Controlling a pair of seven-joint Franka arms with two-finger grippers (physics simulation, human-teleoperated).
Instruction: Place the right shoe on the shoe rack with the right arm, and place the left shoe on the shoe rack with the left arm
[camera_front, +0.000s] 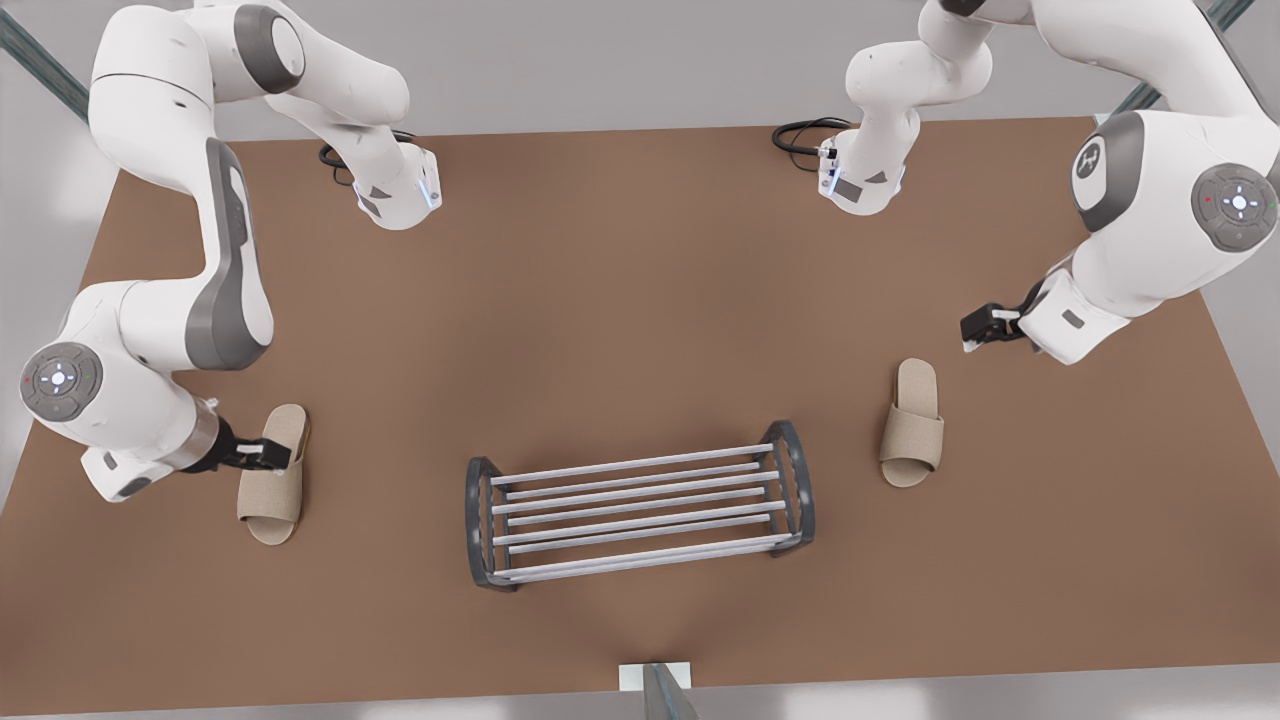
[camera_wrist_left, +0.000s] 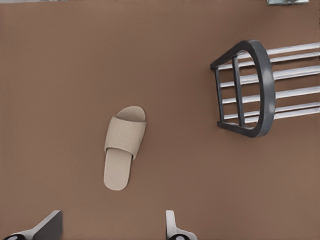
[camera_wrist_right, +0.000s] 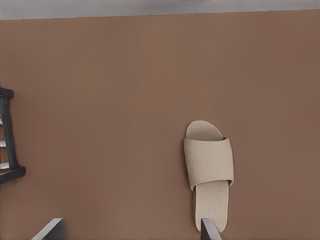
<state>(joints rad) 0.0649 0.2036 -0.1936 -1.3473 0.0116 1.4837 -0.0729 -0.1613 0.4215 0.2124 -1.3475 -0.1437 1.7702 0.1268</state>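
The right gripper (camera_front: 268, 453), at the front view's lower left, hangs open over the heel end of the right shoe (camera_front: 272, 474), holding nothing. The left gripper (camera_front: 978, 327), at right, is open and empty, near but apart from the left shoe (camera_front: 912, 422). Between the shoes, the shoe rack (camera_front: 640, 500) stands on the brown table (camera_front: 620, 280).

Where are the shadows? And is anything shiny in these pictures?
Front view: soft, even light, only a faint shadow by the shoe rack on the table. Left wrist view: a bright glint on the rack's dark end frame, with the open left gripper near the left shoe. Right wrist view: a thin dark edge beside the right shoe, by the open right gripper.
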